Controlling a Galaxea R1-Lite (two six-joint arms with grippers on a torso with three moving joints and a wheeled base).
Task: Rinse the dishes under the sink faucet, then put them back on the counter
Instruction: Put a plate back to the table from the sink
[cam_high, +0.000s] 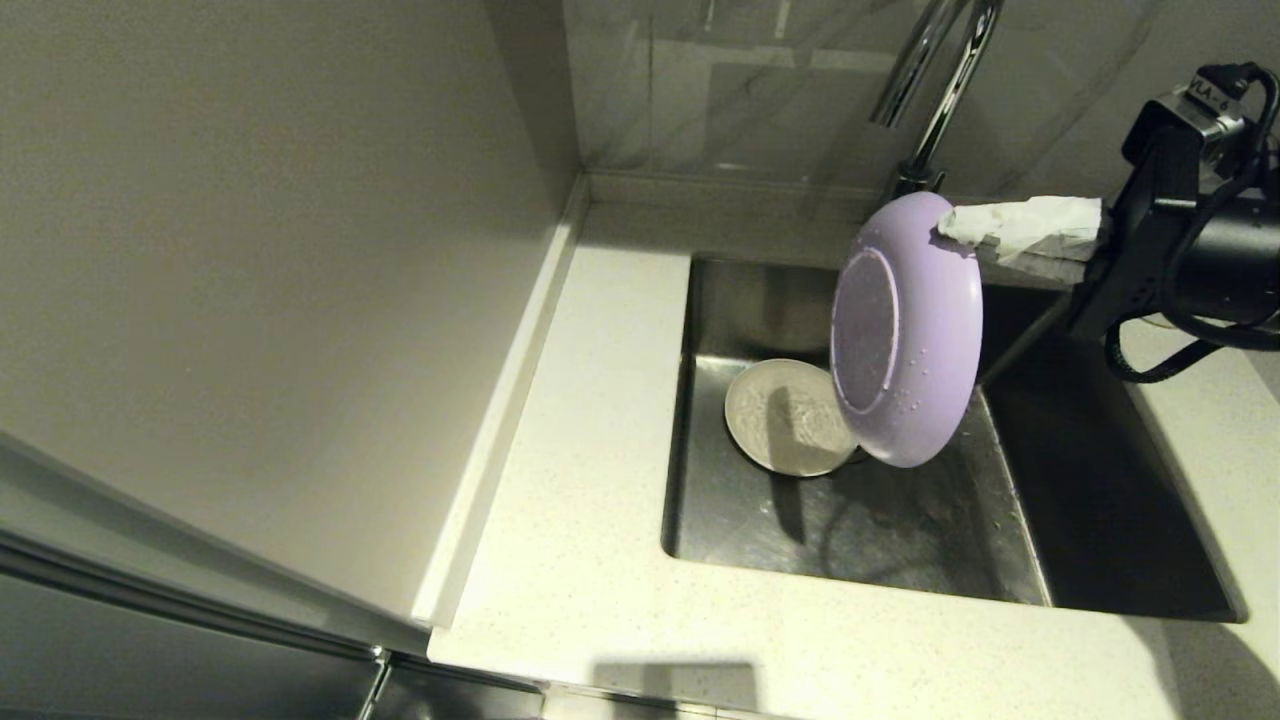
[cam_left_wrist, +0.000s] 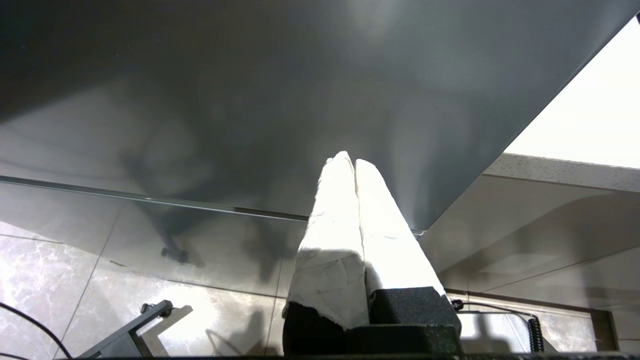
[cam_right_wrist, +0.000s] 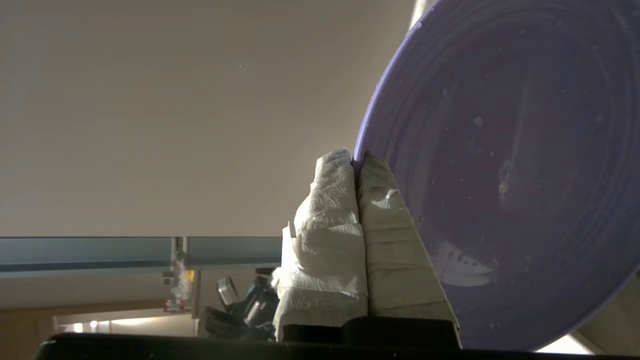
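Light is dim and warm, with the sink (cam_high: 1100, 520) deep in shadow on its right. In the left wrist view, glare whitens the taped fingers (cam_left_wrist: 345, 215).

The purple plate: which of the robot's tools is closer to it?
Right. The right tool is clamped on the purple plate rim above the sink; the left tool hangs by a cabinet, away from it.
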